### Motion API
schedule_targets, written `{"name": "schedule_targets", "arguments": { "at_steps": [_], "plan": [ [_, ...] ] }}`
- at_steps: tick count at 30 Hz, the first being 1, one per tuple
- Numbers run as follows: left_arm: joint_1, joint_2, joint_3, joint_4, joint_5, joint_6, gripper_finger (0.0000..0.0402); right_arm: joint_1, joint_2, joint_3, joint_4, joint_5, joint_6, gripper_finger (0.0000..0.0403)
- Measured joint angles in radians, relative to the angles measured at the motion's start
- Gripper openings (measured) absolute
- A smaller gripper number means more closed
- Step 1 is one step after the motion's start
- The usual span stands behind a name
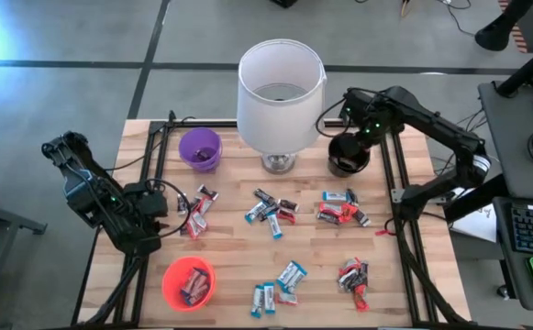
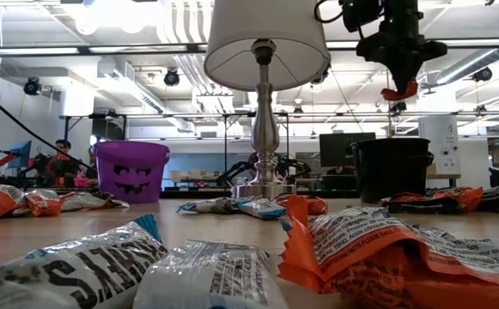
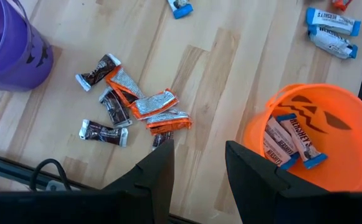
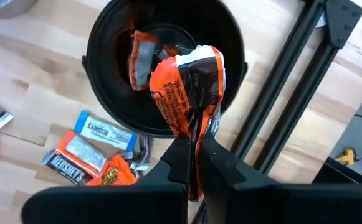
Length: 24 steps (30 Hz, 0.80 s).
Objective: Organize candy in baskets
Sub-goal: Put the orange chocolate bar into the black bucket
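My right arm reaches across the far right of the worktop, elbow bent, and my right tool hangs directly over the black basket, fingers pinched tight on an orange candy wrapper that dangles above the rim. Another orange candy already lies inside that basket. My left arm sits folded at the left edge, its left tool parted and holding nothing, poised above the worktop beside the orange basket, which holds blue-and-white bars. The purple basket stands near the lamp.
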Motion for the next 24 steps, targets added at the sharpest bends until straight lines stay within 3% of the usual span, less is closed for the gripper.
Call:
{"name": "schedule_targets", "arguments": {
  "at_steps": [24],
  "plan": [
    [0.0, 0.0, 0.0, 0.0, 0.0, -0.001, 0.0125, -0.016, 0.002, 0.0, 0.021, -0.001, -0.102, 0.0013]
  ]
}}
